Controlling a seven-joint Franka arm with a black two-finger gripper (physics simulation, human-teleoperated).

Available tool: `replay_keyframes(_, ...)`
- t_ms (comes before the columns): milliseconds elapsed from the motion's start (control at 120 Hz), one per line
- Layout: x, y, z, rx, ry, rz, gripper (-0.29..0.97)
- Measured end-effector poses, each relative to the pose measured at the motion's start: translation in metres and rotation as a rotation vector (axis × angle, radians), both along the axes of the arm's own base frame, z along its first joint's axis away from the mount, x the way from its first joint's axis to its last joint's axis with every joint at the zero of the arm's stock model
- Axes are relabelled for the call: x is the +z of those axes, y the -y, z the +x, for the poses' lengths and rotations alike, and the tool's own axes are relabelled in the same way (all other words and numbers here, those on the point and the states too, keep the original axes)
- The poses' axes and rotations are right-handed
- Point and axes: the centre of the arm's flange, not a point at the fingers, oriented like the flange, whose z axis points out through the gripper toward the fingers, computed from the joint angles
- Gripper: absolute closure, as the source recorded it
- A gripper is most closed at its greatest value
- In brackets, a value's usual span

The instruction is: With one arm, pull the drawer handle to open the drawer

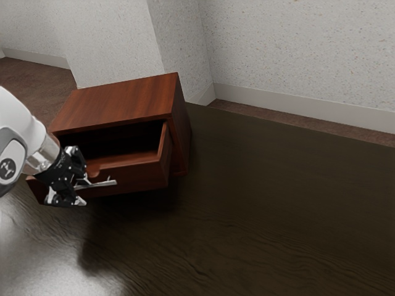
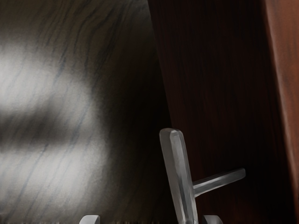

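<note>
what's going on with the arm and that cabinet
A robot arm is opening the drawer of a wooden cabinet that stands on a dark wood surface. The drawer is already pulled partway out. The gripper is at the metal handle on the drawer front. The wrist view shows the handle bar between the fingers, which stand apart and are not clamped on it.

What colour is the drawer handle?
The drawer handle is silvery grey, seen best in the wrist view.
</note>
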Motion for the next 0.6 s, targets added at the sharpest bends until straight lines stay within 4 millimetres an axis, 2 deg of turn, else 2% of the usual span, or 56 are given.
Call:
replay_keyframes(308, -0.001, 0.017, -0.012, -0.005, 0.008, 0.005, 0.46)
replay_keyframes(600, 0.001, 0.023, -0.018, -0.003, 0.018, 0.007, 0.46)
